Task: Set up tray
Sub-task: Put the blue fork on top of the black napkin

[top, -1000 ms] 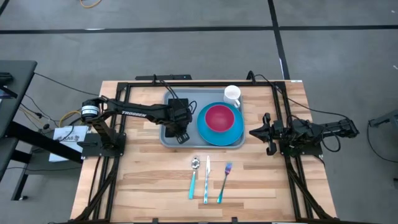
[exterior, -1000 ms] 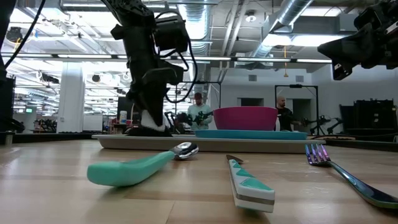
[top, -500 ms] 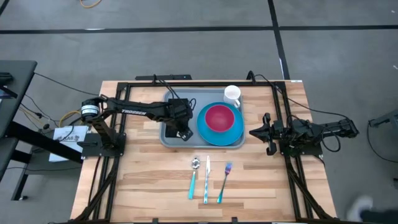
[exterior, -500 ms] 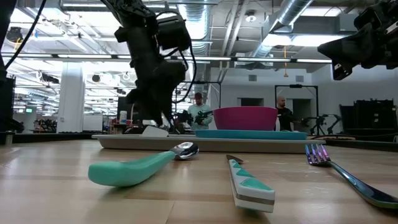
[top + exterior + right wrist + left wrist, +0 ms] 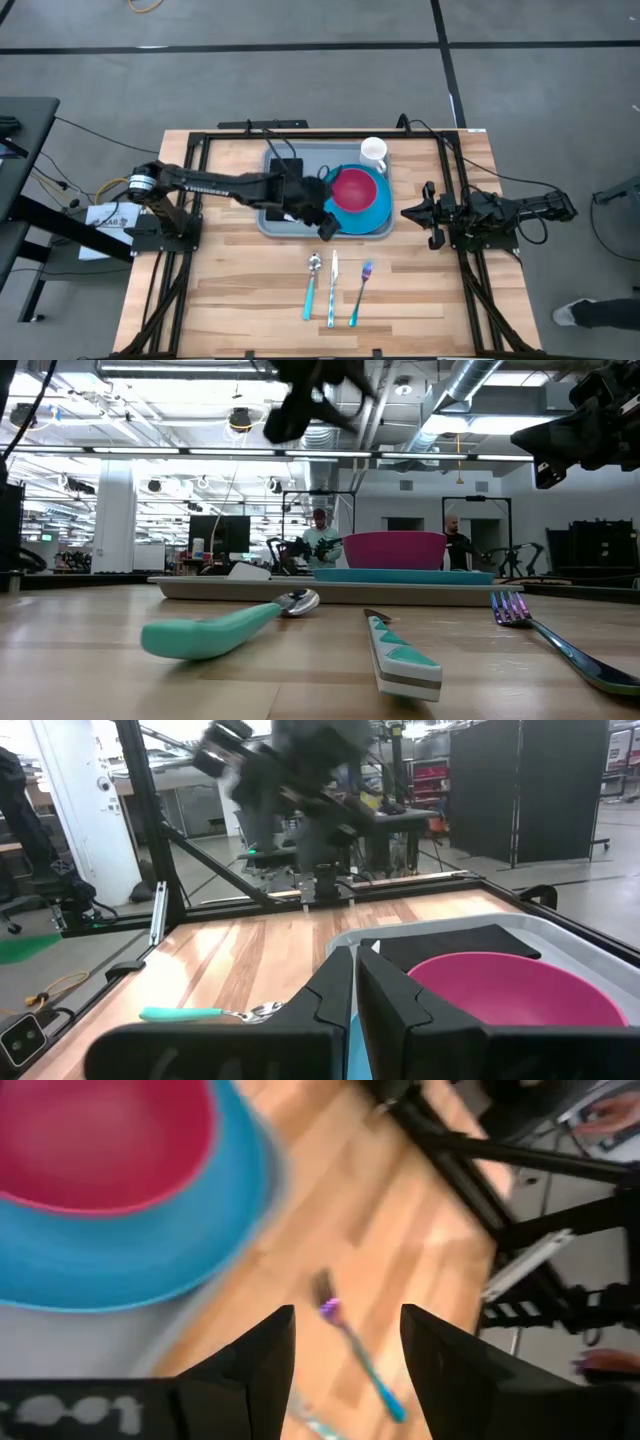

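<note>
Three utensils lie just in front of the tray (image 5: 272,222), which holds plate, bowl and mug, so the empty, open left gripper (image 5: 327,229) at its front rim could knock them; right gripper (image 5: 424,212) clenched beside it

My two arms are dark, almost black, built of jointed segments. White lettering runs along my left forearm (image 5: 205,183), and a silver ring sits at its base. My left gripper (image 5: 345,1355) has two black wedge-shaped fingers; my right gripper (image 5: 355,995) has matching matte fingers.
</note>
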